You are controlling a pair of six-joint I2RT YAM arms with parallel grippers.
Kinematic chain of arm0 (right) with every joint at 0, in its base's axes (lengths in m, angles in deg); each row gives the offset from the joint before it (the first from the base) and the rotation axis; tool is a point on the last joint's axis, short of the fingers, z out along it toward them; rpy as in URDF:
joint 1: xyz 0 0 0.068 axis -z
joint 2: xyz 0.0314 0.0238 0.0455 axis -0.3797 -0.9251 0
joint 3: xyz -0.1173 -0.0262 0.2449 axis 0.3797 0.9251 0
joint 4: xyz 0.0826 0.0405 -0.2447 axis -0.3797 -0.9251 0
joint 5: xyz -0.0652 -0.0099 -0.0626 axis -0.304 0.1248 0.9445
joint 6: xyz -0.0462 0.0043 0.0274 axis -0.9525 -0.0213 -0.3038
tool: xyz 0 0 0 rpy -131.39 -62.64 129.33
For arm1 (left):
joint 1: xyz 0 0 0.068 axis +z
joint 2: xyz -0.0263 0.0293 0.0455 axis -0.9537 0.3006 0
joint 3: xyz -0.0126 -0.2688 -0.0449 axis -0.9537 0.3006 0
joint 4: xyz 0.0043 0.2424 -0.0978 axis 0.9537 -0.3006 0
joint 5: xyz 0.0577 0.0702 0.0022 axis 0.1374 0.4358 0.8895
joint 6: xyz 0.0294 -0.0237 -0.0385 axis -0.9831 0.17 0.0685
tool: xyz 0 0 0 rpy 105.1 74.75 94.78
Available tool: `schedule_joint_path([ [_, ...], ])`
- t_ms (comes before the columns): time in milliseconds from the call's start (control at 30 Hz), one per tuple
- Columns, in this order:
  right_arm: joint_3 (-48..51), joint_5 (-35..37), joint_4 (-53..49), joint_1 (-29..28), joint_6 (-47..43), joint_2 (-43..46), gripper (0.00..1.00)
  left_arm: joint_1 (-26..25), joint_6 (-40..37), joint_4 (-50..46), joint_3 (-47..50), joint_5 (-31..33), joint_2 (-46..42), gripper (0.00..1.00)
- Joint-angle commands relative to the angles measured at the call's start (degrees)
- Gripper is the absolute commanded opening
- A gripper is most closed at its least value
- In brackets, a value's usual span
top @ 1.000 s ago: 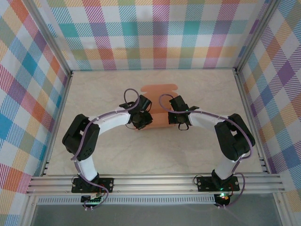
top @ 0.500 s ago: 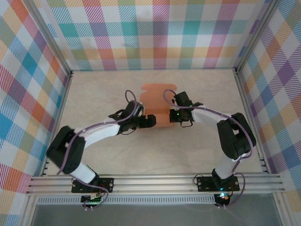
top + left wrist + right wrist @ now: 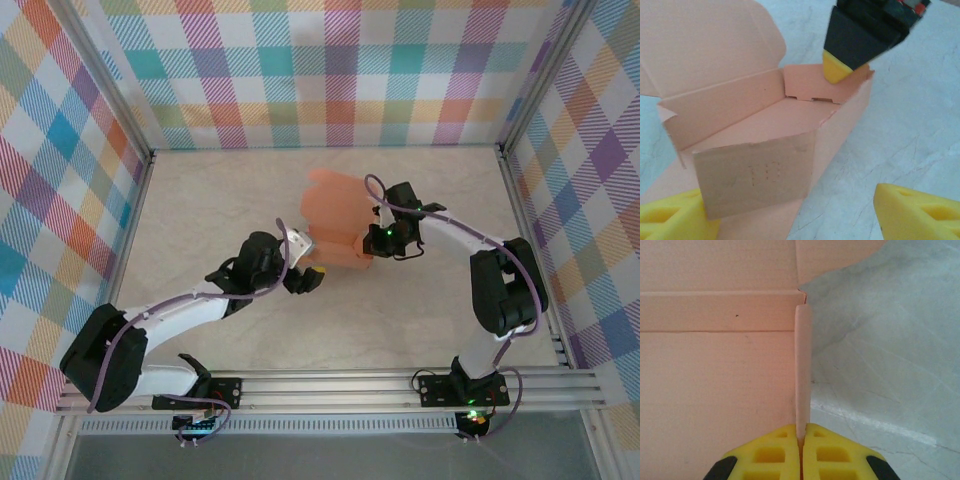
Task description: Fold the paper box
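The salmon-orange paper box stands half formed in mid table, walls raised and lid tilted up and open. My right gripper is shut on the box's right end wall, its yellow pads pinching the thin card edge; that same finger shows at the far end in the left wrist view. My left gripper is open at the box's near-left end. Its yellow fingers are spread wide, and the near end flap lies by the left finger.
The pale marbled table is fenced by checked walls on three sides and an aluminium rail along the front. Bare table lies to the right of the box.
The left arm drew back toward the near left and its gripper now sits at the box's corner. The right gripper shifted right, and the box turned with its lid raised higher.
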Motion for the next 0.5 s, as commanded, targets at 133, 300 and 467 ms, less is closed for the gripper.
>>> schedule_joint_path([
  [133,-0.16,1.26,-0.28,0.38,2.52,-0.86,0.0,-1.41,-6.25,12.51,7.32,10.35,-6.37,0.77],
  [300,-0.21,3.49,0.33,0.38,2.88,-0.56,0.0,-1.52,-5.17,8.53,7.26,6.41,-11.14,0.74],
  [467,0.38,2.84,1.68,0.3,3.41,-0.3,0.0,-1.74,-2.29,10.53,7.4,2.31,-10.3,0.7],
])
